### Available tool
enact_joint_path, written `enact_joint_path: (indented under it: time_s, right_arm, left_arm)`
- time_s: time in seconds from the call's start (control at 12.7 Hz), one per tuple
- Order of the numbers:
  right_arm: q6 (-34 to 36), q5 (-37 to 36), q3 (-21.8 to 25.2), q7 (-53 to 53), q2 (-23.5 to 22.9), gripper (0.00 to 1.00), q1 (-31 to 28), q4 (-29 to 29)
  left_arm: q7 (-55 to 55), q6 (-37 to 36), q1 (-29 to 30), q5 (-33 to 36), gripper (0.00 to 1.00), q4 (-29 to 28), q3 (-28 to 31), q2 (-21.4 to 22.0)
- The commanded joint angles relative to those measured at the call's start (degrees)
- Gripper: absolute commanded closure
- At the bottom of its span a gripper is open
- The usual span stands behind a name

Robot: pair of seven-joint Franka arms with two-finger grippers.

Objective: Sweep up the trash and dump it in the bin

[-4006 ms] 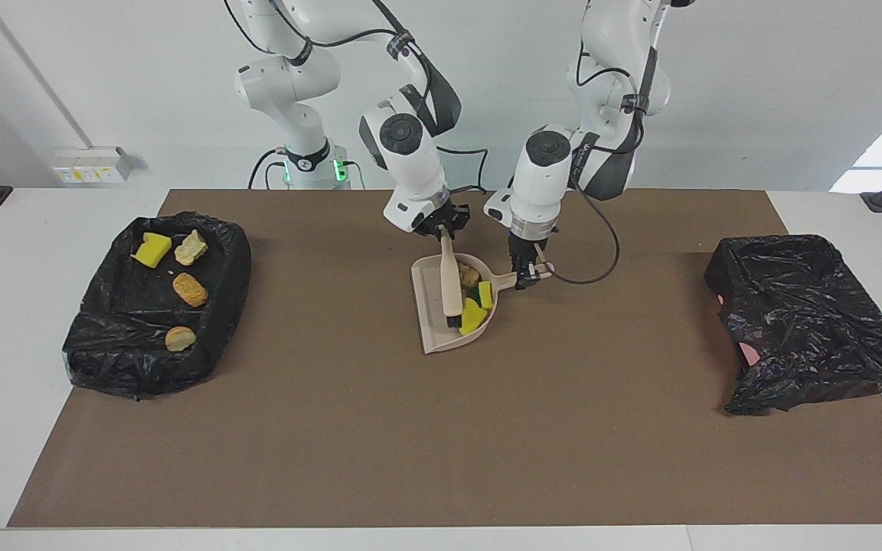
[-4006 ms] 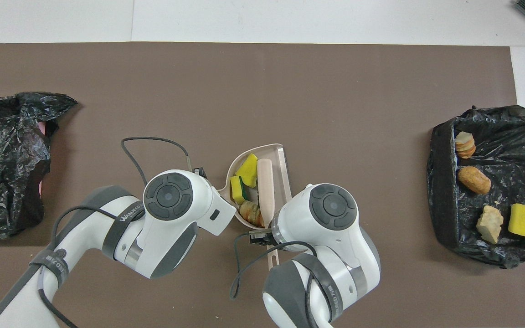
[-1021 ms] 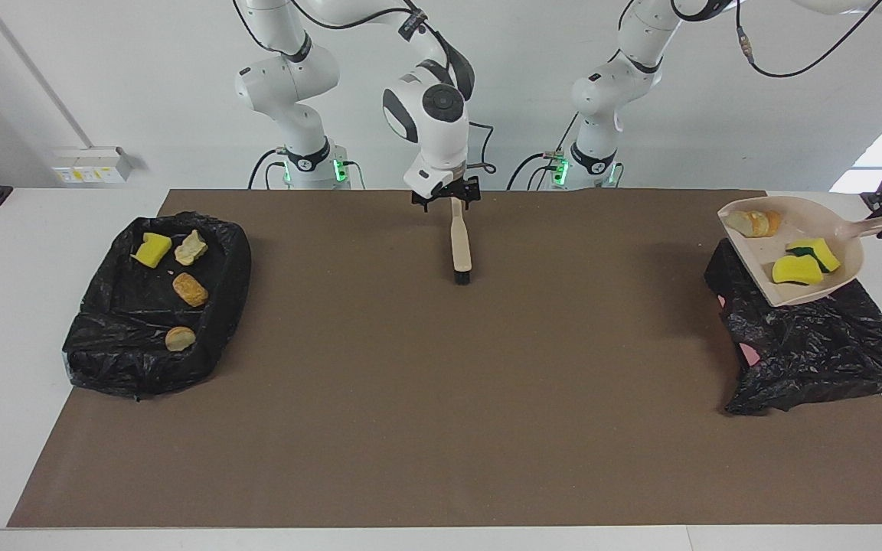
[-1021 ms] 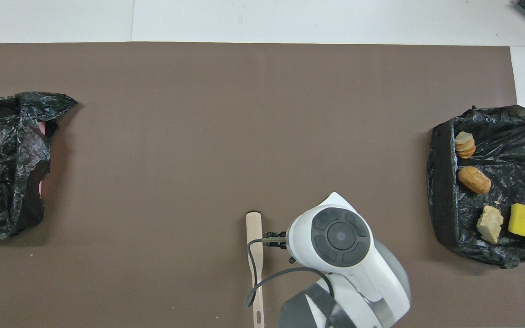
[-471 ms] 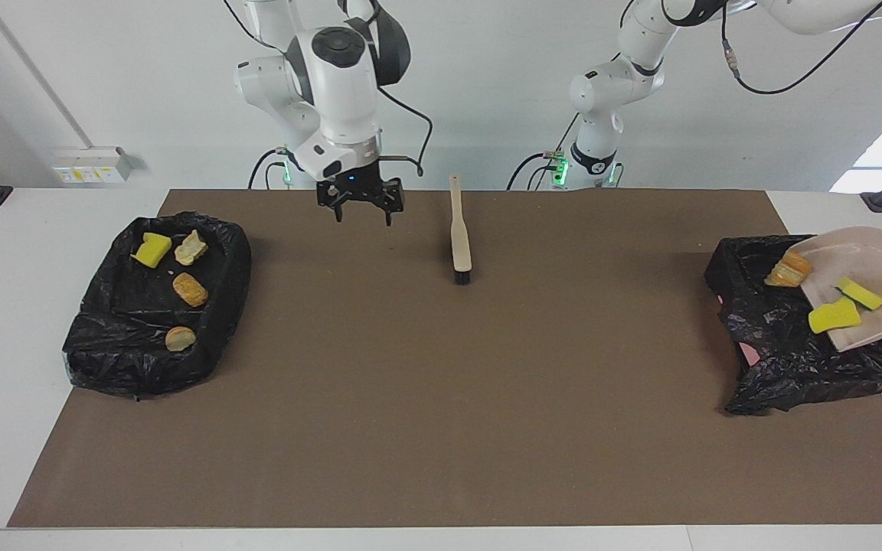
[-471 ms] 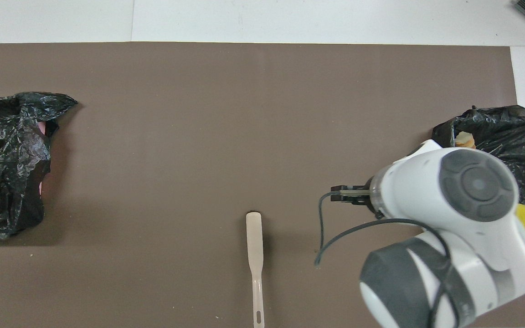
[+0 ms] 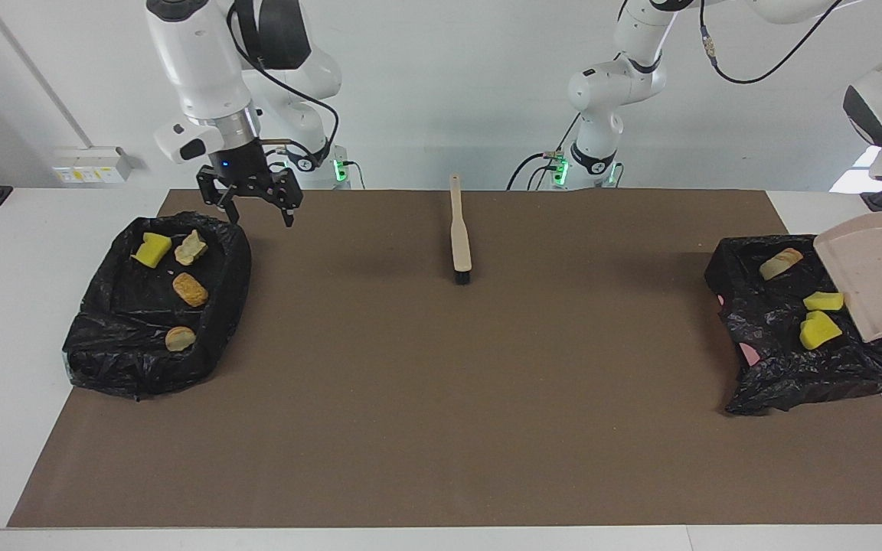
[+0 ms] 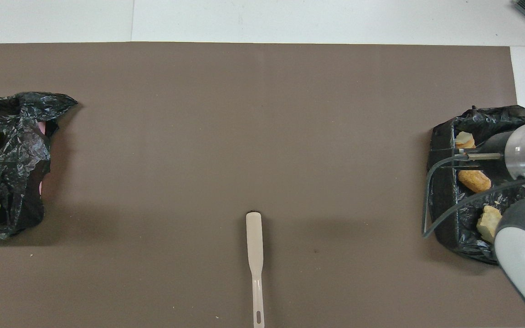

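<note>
The beige dustpan (image 7: pixel 881 275) has tipped up and its trash (image 7: pixel 818 330) now lies in the black-lined bin (image 7: pixel 762 360) – that load looks dumped – while the left gripper is out of view, and the right gripper (image 7: pixel 256 200), spread wide and holding nothing, has left the brush (image 7: pixel 459 233) on the worktop (image 7: pixel 441 398).

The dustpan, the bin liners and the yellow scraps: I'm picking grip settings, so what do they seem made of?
The dustpan looks like rigid matte beige plastic: smooth, with a moulded rim. The bin liners look like thin glossy black plastic film, crinkled with bright highlights. The yellow scraps look like soft sponge foam, matte and blocky, though that is uncertain.
</note>
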State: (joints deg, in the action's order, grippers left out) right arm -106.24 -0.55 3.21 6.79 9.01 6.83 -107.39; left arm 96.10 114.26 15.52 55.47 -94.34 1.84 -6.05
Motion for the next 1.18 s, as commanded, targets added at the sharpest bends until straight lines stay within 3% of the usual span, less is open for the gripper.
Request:
enact_joint_path:
  time_s: [0.0, 0.31, 0.63, 1.1]
  right_arm:
    - [1.7, -3.4, 1.7, -4.5, -1.4, 0.0, -0.2, 5.1]
    - [13.5, -4.3, 2.9, -9.2, -5.9, 0.0, 0.7, 17.4]
    - [14.6, -1.6, 2.9, -7.3, -4.7, 0.0, 0.2, 16.0]
    - [14.5, -1.6, 2.9, -7.0, -4.2, 0.0, -0.1, 15.3]
  left_arm:
    - [-0.3, 0.5, -0.4, 0.7, 1.0, 1.4, -0.1, 2.5]
    - [-3.5, -0.5, -0.7, -12.7, 1.0, 2.3, -0.8, 3.2]
    - [-18.9, -4.6, -1.5, -27.9, 1.0, 1.4, -1.4, 3.8]
    - [-47.7, -12.0, -11.0, -40.0, 1.0, -1.5, -1.6, 4.4]
